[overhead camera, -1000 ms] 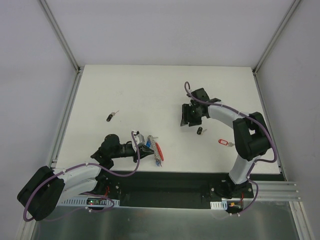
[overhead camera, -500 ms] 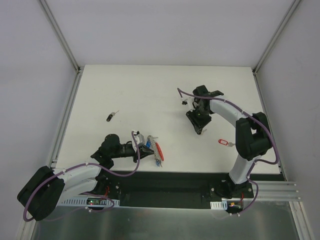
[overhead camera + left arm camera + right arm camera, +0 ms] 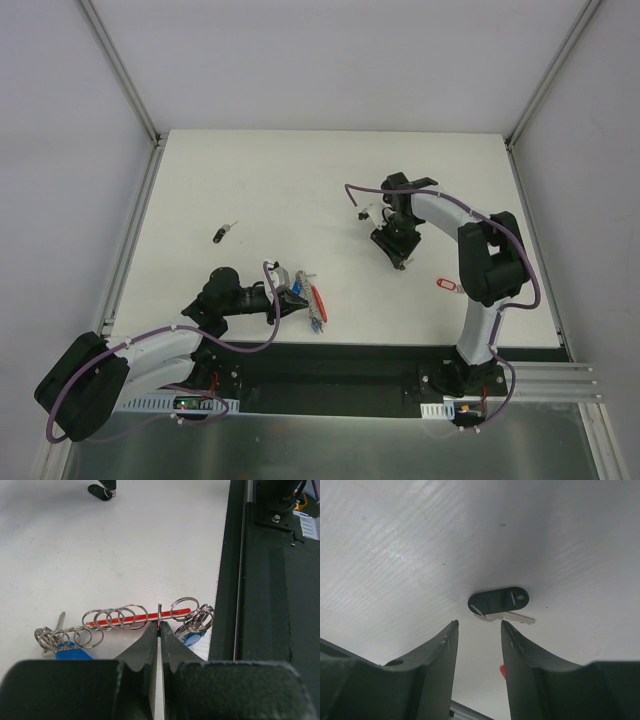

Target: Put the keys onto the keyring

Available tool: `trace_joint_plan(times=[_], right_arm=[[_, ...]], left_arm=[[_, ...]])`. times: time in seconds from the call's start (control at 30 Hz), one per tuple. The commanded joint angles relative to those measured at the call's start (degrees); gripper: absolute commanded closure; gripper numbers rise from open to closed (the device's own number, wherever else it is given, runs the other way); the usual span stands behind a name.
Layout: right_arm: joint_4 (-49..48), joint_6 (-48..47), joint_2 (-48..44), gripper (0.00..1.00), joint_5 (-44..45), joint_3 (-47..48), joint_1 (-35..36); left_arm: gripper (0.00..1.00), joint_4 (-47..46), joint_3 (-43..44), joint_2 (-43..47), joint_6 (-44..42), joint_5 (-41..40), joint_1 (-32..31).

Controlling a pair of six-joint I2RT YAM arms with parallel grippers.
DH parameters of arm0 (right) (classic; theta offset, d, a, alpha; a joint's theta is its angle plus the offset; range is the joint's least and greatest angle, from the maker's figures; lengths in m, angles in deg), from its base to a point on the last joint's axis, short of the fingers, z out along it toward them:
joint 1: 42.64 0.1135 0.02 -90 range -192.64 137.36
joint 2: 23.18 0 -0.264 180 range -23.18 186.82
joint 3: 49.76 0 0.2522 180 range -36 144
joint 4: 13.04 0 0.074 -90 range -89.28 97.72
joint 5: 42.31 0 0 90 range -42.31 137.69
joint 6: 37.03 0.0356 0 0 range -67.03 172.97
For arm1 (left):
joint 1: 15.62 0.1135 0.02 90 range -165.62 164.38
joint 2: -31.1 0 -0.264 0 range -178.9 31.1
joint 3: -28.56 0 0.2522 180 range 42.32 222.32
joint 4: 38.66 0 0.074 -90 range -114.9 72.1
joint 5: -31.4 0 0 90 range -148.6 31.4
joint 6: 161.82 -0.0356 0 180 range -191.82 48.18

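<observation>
My left gripper (image 3: 287,298) is shut on a metal ring of the keyring (image 3: 316,302), which lies near the table's front edge. In the left wrist view the jaws (image 3: 159,626) pinch the grey loop (image 3: 159,611) beside its red band (image 3: 137,619); several split rings and blue tags (image 3: 74,653) hang on it. My right gripper (image 3: 401,256) is open and points down over a black-headed key (image 3: 498,600), whose silver blade (image 3: 516,618) lies just beyond the fingertips (image 3: 479,625). A second key (image 3: 221,235) lies at the left of the table.
A red oval tag (image 3: 446,285) with its key lies right of my right gripper. A sliver of it shows between the fingers in the right wrist view (image 3: 502,671). The black base strip (image 3: 260,605) runs along the near table edge right beside the keyring.
My right gripper has turned and moved toward the near right, from beside the black-headed key to directly over it. The left gripper and keyring have not moved.
</observation>
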Motion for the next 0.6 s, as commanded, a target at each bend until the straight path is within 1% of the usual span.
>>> trace_joint_plan(times=[0.0, 0.3, 0.37, 0.4, 0.57], right_arm=[[2.5, -3.0, 1.3, 0.57, -0.6, 2.0, 0.0], [2.3, -3.9, 4.0, 0.58, -0.6, 2.6, 0.1], [2.7, -3.9, 4.4, 0.62, -0.6, 2.8, 0.2], [2.8, -4.0, 4.2, 0.67, -0.7, 2.8, 0.3], [3.1, -3.8, 3.6, 0.8, -1.1, 2.2, 0.6]], left_arm=[[1.0, -2.1, 2.1, 0.2, -1.1, 2.3, 0.3], [1.0, -2.0, 2.2, 0.2, -1.1, 2.4, 0.4], [1.0, -2.0, 2.3, 0.2, -1.1, 2.4, 0.3], [1.0, -2.0, 2.2, 0.1, -1.1, 2.4, 0.3], [1.0, -2.0, 2.2, 0.2, -1.2, 2.4, 0.3]])
